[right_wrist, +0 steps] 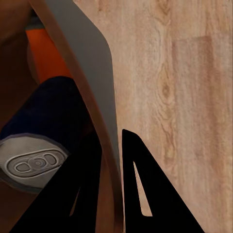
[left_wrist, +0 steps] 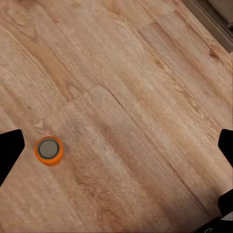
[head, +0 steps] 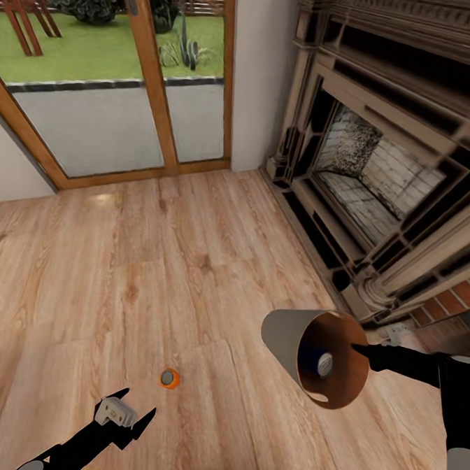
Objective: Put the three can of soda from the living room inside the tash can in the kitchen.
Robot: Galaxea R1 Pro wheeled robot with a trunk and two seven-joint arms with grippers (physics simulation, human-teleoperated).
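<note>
Blue can (right_wrist: 34,145) half-hidden in bin (head: 284,340) (orange can (right_wrist: 46,58) behind, mostly covered).

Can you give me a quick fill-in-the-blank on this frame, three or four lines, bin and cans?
1. The right gripper pinches the bin by its ____.
2. The bin is tipped on its side, held above the wood ____.
3. A blue can lies inside the bin next to a can colored ____.
4. The orange can standing on the floor is just ahead of the open ____ gripper.

Missing words: rim; floor; orange; left
</note>
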